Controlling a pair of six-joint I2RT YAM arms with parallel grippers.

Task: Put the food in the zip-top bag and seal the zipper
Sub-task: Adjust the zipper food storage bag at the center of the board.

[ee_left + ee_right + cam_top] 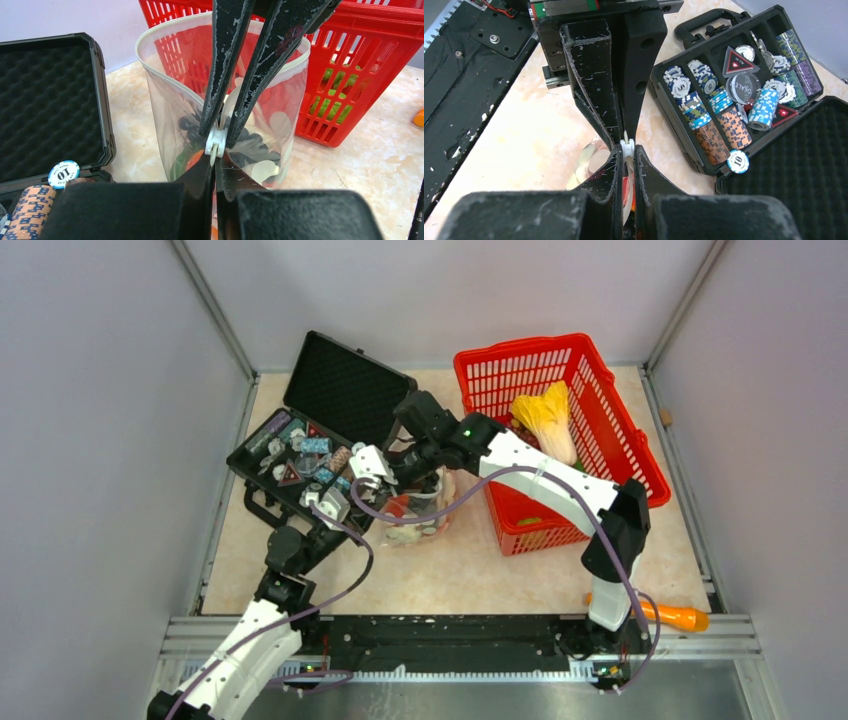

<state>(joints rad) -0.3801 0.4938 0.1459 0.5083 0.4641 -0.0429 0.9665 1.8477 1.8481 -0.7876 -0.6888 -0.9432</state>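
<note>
The left gripper (216, 156) has its black jaws pressed together on the whitish press-seal zipper (216, 142) of the clear crinkly zip-top bag (167, 115). The right gripper (627, 152) pinches the same strip from the opposite side, tip to tip. Just past the jaws the bag's mouth loops open, and toy food lies inside beneath them, dark grapes (189, 122) among it. Farther off stands the red mesh plastic basket (370, 65).
</note>
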